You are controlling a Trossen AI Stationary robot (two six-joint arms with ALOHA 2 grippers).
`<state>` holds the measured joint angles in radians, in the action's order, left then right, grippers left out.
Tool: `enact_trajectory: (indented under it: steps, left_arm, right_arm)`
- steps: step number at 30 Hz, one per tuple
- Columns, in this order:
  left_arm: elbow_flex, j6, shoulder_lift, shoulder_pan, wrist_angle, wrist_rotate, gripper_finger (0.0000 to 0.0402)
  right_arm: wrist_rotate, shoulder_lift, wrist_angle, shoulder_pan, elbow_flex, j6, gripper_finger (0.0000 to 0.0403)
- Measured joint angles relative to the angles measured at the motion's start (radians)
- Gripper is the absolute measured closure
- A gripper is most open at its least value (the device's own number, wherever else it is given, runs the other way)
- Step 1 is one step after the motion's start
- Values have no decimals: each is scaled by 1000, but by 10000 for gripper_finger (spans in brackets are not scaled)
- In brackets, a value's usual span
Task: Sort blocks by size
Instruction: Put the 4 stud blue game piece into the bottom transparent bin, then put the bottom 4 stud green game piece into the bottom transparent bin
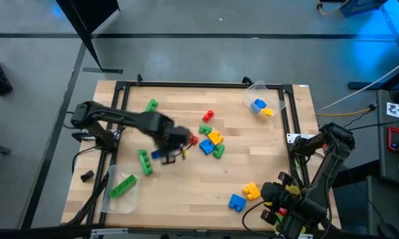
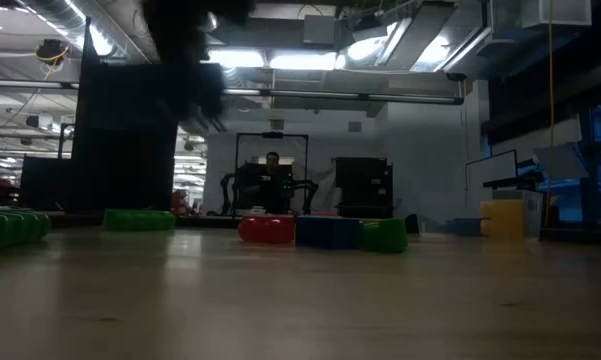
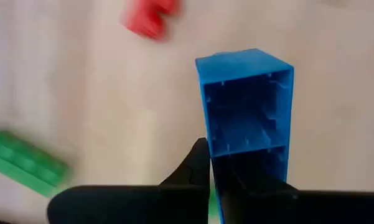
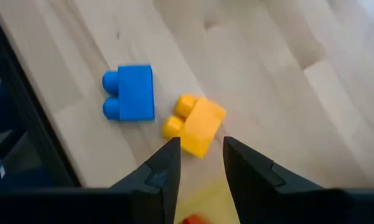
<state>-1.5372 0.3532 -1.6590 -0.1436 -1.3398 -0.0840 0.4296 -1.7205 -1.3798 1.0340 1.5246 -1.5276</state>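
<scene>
My left gripper is over the table's left middle, shut on a blue brick, which also shows in the high view. A long green brick lies beside it. A red, green, blue and yellow cluster lies at the table's middle. A green brick and a red one lie farther back. My right gripper is open at the near right corner, over a yellow brick, with a blue brick beside it. My left gripper holds the blue brick by its end nearest the wrist. One finger lies on an outer side wall; the other finger reaches into the brick's hollow. The brick sticks out past the fingertips, its hollow underside facing the wrist camera. It appears clear of the table.
A clear tray at the near left holds a long green brick. Another clear tray at the far right holds a blue and a yellow brick. A black frame runs round the table's edges.
</scene>
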Motion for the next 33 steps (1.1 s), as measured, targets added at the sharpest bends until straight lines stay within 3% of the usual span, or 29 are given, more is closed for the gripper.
enact_trajectory:
  steps: [6,11,17,25,33]
  left_arm:
    - [-2,304,69,-217,-161,110,400]
    - [1,507,73,-400,-229,118,399]
    - [53,678,73,-549,-223,118,399]
    - [138,867,73,-669,-208,212,374]
    - [204,915,72,-703,-82,283,328]
  right_arm:
    - [111,0,35,0,0,1,281]
    - [182,0,117,0,0,1,281]
    - [192,0,209,0,0,1,281]
    - [192,0,265,0,0,1,281]
    - [192,0,264,0,0,1,281]
